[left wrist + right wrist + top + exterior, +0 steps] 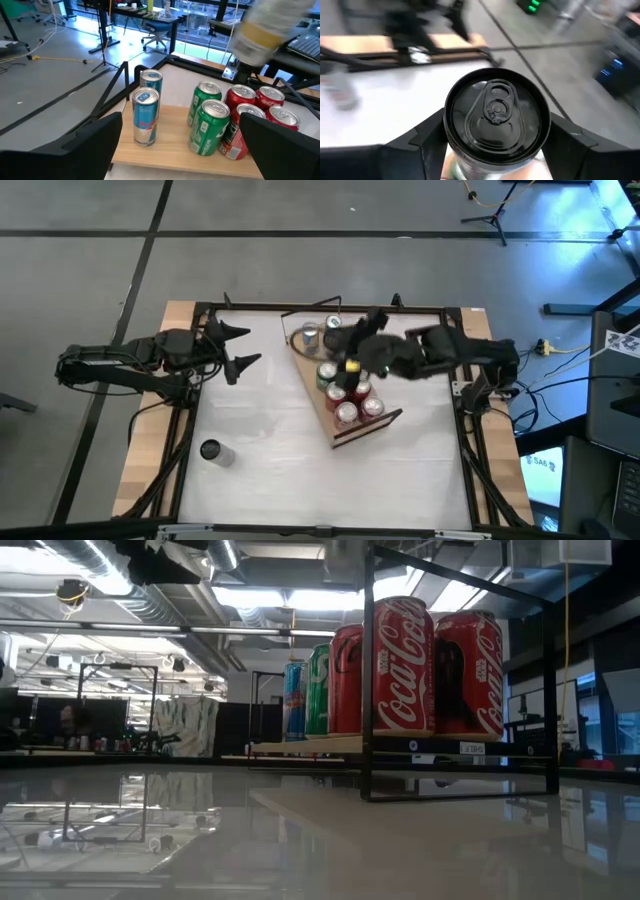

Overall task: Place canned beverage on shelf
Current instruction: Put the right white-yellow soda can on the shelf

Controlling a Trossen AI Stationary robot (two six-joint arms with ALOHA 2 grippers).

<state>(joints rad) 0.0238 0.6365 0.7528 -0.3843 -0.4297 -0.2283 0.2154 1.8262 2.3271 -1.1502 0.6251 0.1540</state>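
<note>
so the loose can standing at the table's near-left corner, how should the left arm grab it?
That loose can stands upright, apart from the shelf, nothing beside it. Best guess: bring the open left end effector in level from the side at its midsection, fingers straddling the round wall across its long axis. Gripping end to end risks slipping off the rims.

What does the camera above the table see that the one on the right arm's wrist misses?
Only the high view shows the shelf with its red cans and green cans, plus the open left claw. Only the right wrist view shows the black lid of the can gripped in the right claw. Both show the white table and the lone can standing on it.
</note>
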